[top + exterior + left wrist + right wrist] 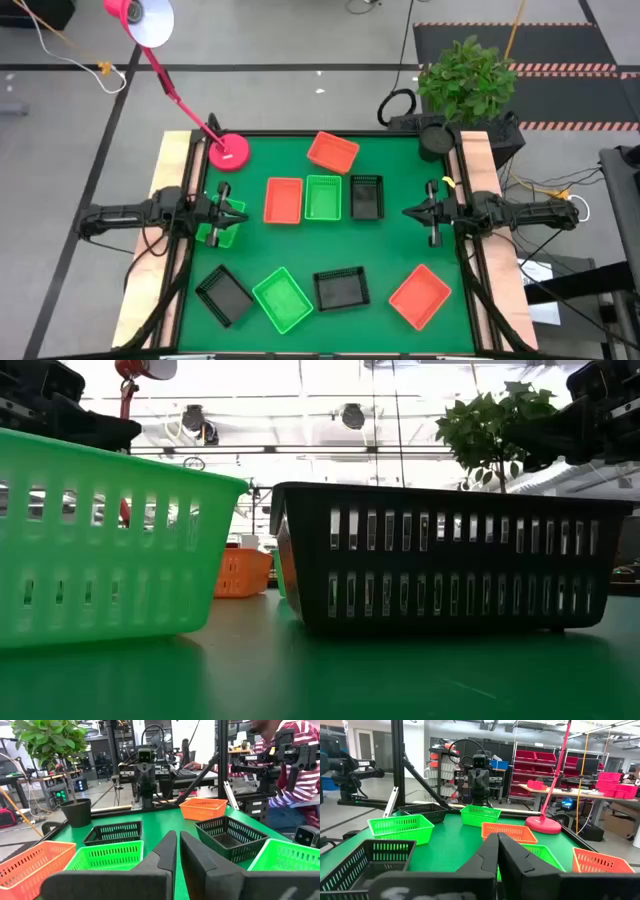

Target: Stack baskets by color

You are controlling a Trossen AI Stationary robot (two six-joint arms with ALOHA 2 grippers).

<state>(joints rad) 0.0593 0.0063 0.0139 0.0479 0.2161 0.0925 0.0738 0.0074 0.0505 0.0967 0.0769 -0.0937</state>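
Overhead, baskets (pixel 322 196) dot green table (pixel 395 250); plant (pixel 465 75) beyond.

We see three baskets (pixel 322 197) side by side mid-tabletop (pixel 400 250), another (pixel 333 152) behind them, four (pixel 336 288) in a front row. One basket (pixel 217 228) sits under the left claw (pixel 228 212); the lamp base (pixel 229 153) stands at the back left.

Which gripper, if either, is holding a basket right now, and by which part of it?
Neither. The left gripper and the right gripper are both shut on nothing, at the table's sides, apart from every basket.
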